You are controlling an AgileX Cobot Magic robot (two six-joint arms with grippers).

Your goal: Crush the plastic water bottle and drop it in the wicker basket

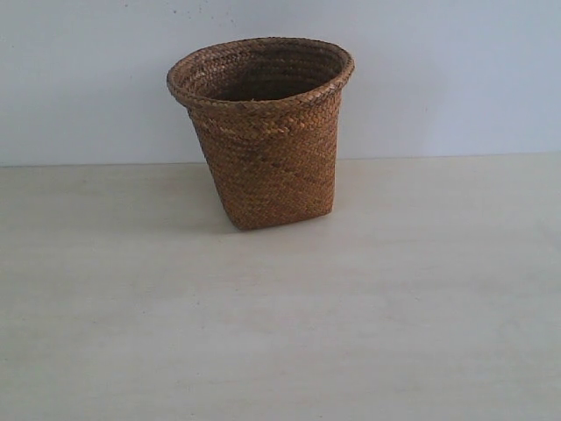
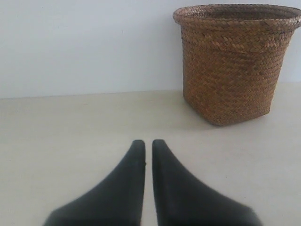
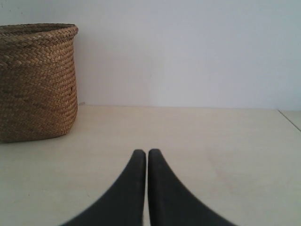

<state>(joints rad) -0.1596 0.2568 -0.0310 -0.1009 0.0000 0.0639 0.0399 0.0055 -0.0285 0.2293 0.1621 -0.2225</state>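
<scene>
Black jaws of the left gripper sit almost together, only a thin slit between them and nothing in it. The right gripper is the same, tips all but touching. Both are over the pale table, their bases blurred and cut off. Ahead of both, the wicker basket stands upright near the white wall — its inside is dark below the rim, so any contents cannot be made out.

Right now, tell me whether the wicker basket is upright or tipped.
Upright: the wicker basket stands on its narrow base on the table, round rim on top.
</scene>
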